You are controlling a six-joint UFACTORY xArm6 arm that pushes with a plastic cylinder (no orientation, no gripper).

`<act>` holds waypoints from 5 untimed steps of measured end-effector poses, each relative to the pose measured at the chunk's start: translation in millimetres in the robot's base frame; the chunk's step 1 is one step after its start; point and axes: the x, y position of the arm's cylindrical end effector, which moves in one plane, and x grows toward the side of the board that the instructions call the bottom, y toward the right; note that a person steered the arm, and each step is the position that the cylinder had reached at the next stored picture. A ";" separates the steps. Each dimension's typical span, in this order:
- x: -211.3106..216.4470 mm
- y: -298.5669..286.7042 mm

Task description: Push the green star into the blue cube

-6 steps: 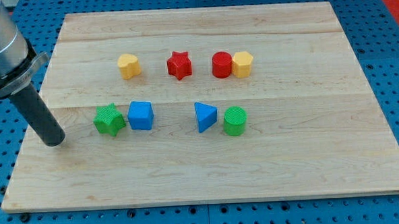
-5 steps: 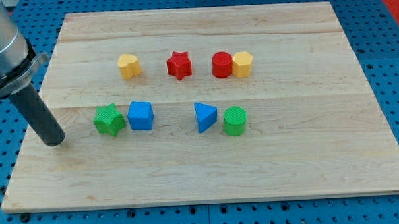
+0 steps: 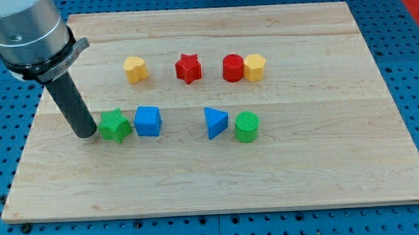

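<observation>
The arm's upper body is cut off at the view's top left; only the grey collar and dark rod show. My tip (image 3: 87,134) has no fingers to spread or close; it sits on the board (image 3: 304,170) just left of the green star (image 3: 115,126), touching or nearly so, I cannot tell which. The blue cube (image 3: 148,121) stands just right of the star, a thin gap between them. Further right are a blue triangle (image 3: 215,122) and green cylinder (image 3: 247,126). Above: yellow block (image 3: 135,68), red star (image 3: 188,68), red cylinder (image 3: 233,67) touching a yellow hexagon (image 3: 255,67).
</observation>
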 end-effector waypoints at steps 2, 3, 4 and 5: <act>0.0 30.6; 0.0 44.1; 0.0 44.1; -4.4 44.1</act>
